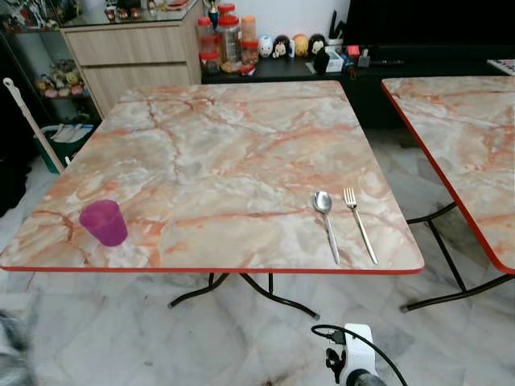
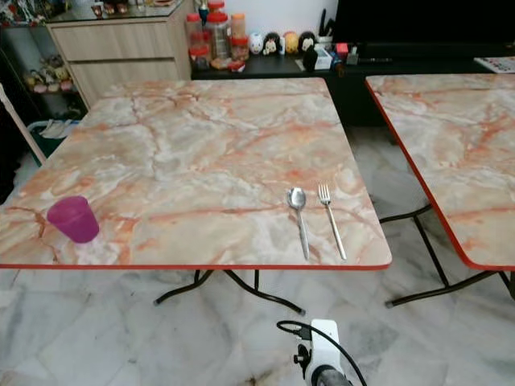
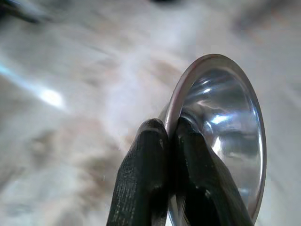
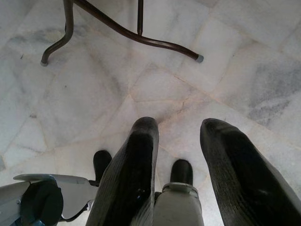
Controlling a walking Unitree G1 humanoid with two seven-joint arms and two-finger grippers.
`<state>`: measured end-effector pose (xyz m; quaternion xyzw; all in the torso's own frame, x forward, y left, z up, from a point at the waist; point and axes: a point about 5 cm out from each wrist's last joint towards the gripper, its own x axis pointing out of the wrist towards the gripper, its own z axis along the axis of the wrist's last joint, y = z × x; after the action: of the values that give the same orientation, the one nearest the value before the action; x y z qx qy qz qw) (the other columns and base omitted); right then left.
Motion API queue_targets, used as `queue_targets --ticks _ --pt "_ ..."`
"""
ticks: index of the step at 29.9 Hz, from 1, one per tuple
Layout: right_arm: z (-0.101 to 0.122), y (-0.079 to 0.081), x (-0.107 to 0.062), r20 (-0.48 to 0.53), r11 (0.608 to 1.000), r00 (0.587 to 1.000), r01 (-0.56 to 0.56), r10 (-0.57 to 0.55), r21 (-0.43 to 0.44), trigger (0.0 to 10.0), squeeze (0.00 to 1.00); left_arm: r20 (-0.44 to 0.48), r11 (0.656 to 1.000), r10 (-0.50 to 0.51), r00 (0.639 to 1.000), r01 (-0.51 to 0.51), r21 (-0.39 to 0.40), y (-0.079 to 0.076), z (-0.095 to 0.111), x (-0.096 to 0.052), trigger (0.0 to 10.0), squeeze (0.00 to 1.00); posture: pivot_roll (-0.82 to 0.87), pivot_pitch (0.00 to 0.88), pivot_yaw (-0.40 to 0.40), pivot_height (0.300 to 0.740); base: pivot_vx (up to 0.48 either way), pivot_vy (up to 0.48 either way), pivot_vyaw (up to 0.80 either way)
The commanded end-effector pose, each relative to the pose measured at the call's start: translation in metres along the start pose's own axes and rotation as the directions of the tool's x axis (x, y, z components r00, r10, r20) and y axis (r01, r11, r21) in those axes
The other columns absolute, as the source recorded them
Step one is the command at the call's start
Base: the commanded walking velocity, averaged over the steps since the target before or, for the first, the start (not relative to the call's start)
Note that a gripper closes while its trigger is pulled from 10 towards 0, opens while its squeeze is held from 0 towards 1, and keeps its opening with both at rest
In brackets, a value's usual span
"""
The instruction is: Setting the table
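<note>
The left gripper (image 3: 171,136) is clamped on the rim of a shiny metal bowl (image 3: 225,127), pinching only its near edge, so the bowl could twist or slip out on the way to the marble table (image 1: 225,161). The right gripper (image 4: 181,155) hangs with fingers apart over the floor, holding nothing. No readable writing or brand shows anywhere.

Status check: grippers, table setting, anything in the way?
Left gripper shut on steel bowl. Right gripper open, hanging over floor. Spoon, fork, purple cup on table.
</note>
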<state>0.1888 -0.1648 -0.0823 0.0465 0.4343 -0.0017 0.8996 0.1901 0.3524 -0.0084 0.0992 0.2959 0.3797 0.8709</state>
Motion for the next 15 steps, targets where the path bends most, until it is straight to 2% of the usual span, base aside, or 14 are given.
queue_targets --ticks 1,2,4,9,11,12,13,15 --pt "0.0 0.0 0.0 0.001 1.0 1.0 0.003 -0.003 0.004 10.0 0.0 -0.031 0.977 -0.177 0.984 0.18 0.111 -0.026 -0.007 -0.006 10.0 0.0 -0.12 0.0 0.055 0.74 0.0 0.0 0.0" --pt "0.0 -0.001 0.0 0.001 1.0 1.0 0.005 -0.005 0.005 10.0 0.0 -0.059 0.958 -0.249 0.967 0.255 0.129 -0.039 -0.014 -0.012 10.0 0.0 -0.12 0.0 0.055 0.74 0.0 0.0 0.0" --pt "0.0 -0.002 0.0 0.0 1.0 1.0 0.009 -0.009 0.01 10.0 0.0 -0.117 0.913 -0.378 0.918 0.39 0.116 -0.064 -0.027 -0.025 10.0 0.0 -0.12 0.0 0.054 0.74 0.0 0.0 0.0" --pt "-0.001 -0.003 0.0 0.0 1.0 1.0 0.008 -0.008 0.009 10.0 0.0 -0.175 0.801 -0.55 0.817 0.575 0.165 -0.107 -0.039 -0.05 10.0 0.0 -0.13 0.0 0.056 0.74 0.0 0.0 0.0" --pt "0.0 -0.003 0.0 0.002 1.0 1.0 0.008 -0.008 0.012 10.0 0.0 -0.173 0.789 -0.585 0.792 0.606 0.101 -0.121 -0.037 -0.057 10.0 0.0 -0.13 0.0 0.057 0.74 0.0 0.0 0.0" --pt "0.0 -0.003 0.0 0.002 1.0 1.0 0.008 -0.008 0.012 10.0 0.0 -0.173 0.789 -0.585 0.792 0.606 0.101 -0.121 -0.037 -0.057 10.0 0.0 -0.13 0.0 0.057 0.74 0.0 0.0 0.0" --pt "0.0 -0.003 -0.001 0.004 1.0 1.0 0.008 -0.008 0.013 10.0 0.0 -0.169 0.794 -0.592 0.788 0.606 0.043 -0.127 -0.035 -0.06 10.0 0.0 -0.14 0.0 0.057 0.74 0.0 0.0 0.0" --pt "0.0 -0.003 -0.001 0.005 1.0 1.0 0.009 -0.009 0.014 10.0 0.0 -0.168 0.796 -0.594 0.786 0.605 0.017 -0.13 -0.034 -0.061 10.0 0.0 -0.14 0.0 0.058 0.74 0.0 0.0 0.0"
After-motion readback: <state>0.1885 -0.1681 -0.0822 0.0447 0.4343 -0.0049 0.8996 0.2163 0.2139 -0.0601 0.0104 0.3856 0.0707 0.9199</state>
